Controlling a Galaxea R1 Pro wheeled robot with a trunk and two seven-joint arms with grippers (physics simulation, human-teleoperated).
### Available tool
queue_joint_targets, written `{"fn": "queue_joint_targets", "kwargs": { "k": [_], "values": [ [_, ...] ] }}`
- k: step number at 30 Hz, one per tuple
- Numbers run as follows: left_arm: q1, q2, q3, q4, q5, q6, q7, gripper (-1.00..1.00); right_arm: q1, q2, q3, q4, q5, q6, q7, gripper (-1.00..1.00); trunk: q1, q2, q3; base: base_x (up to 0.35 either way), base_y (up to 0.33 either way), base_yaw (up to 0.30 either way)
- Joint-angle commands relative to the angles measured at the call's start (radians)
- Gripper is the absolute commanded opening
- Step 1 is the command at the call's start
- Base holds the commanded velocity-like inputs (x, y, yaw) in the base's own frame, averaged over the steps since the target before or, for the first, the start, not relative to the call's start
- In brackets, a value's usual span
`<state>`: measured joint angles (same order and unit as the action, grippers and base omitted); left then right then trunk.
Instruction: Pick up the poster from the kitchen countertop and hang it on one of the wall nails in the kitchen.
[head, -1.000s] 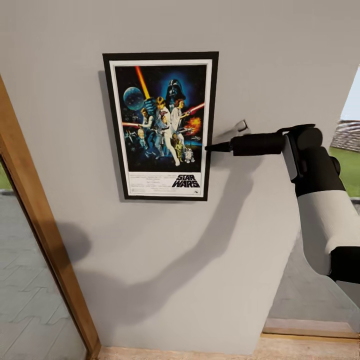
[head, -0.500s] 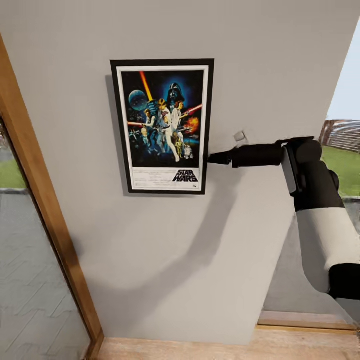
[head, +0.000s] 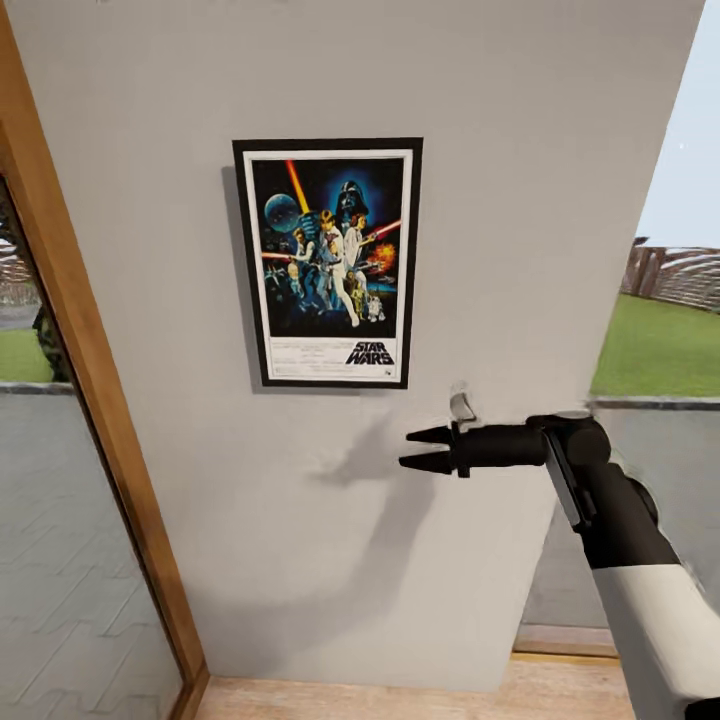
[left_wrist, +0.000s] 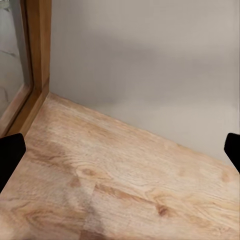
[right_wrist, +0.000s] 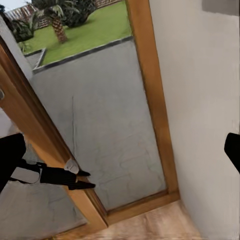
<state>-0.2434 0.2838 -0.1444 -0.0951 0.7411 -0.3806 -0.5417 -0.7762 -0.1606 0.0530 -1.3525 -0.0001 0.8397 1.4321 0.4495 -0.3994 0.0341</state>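
The poster (head: 328, 263) hangs flat and upright on the pale grey wall (head: 520, 180), its black frame square to the wall, with nothing holding it. The nail that carries it is hidden behind the frame, so that cannot be checked directly.

What has changed: 1 second ago the right hand (head: 426, 449) was at the poster's right edge, its tips touching the frame. Half a second ago it was still at that edge, lower down. Now it has dropped below the frame's lower right corner and sits apart from it, its 2 dark fingers spread with a clear gap between them and nothing in them. The view has also shifted between these pictures, so the poster's apparent drift is the camera, not the poster.

Judging from this, the release is done and the poster stayed put when the hand let go, so the task looks complete or very nearly so. The main risk left is brushing the frame while pulling the arm away.

The left hand (left_wrist: 120, 145) points down at the wooden floor (left_wrist: 125, 180) beside the wall, fingers spread wide and empty.
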Motion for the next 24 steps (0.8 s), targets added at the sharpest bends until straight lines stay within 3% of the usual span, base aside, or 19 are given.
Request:
{"fn": "queue_joint_targets", "kwargs": {
  "k": [1, 4, 6, 11, 14, 15, 22, 24],
  "values": [
    [-0.001, 0.000, -0.010, 0.002, 0.008, -0.004, -0.003, 1.00, 0.053, -0.001, 0.000, 0.001, 0.001, -0.020, 0.003, 1.00, 0.000, -0.001, 0.002, -0.002, 0.000, 0.000],
    [-0.001, 0.000, -0.014, 0.002, 0.007, -0.003, -0.002, 1.00, 0.158, -0.001, -0.001, 0.004, 0.002, -0.085, 0.000, 1.00, 0.000, -0.001, 0.007, -0.001, 0.000, 0.000],
    [-0.001, 0.000, -0.018, 0.002, 0.006, -0.003, -0.002, 1.00, 0.262, -0.001, -0.002, 0.012, 0.004, -0.151, -0.003, 1.00, 0.000, -0.001, 0.010, 0.000, 0.000, 0.000],
    [-0.001, 0.000, -0.019, 0.002, 0.006, -0.003, -0.001, 1.00, 0.374, -0.001, -0.026, 0.052, 0.005, -0.236, -0.005, 1.00, 0.000, -0.001, 0.018, 0.000, 0.000, 0.000],
    [-0.001, -0.001, -0.020, 0.002, 0.006, -0.003, 0.000, 1.00, 0.444, -0.001, -0.087, 0.171, 0.006, -0.367, -0.005, 1.00, 0.000, -0.001, 0.023, 0.000, 0.000, 0.000],
    [-0.001, -0.001, -0.020, 0.003, 0.005, -0.003, 0.000, 1.00, 0.462, -0.002, -0.107, 0.274, 0.006, -0.447, -0.003, 1.00, 0.000, -0.001, 0.025, 0.000, 0.000, 0.000],
    [-0.001, -0.002, -0.019, 0.004, 0.006, -0.003, 0.004, 1.00, 0.478, -0.025, -0.126, 0.602, 0.006, -0.682, -0.005, 1.00, 0.000, -0.001, 0.036, 0.000, 0.000, 0.000],
    [-0.001, -0.004, -0.019, 0.005, 0.006, -0.003, 0.008, 1.00, 0.480, -0.051, -0.128, 0.781, 0.006, -0.815, -0.008, 1.00, 0.000, -0.001, 0.040, 0.000, 0.000, 0.000]
  ]
}}
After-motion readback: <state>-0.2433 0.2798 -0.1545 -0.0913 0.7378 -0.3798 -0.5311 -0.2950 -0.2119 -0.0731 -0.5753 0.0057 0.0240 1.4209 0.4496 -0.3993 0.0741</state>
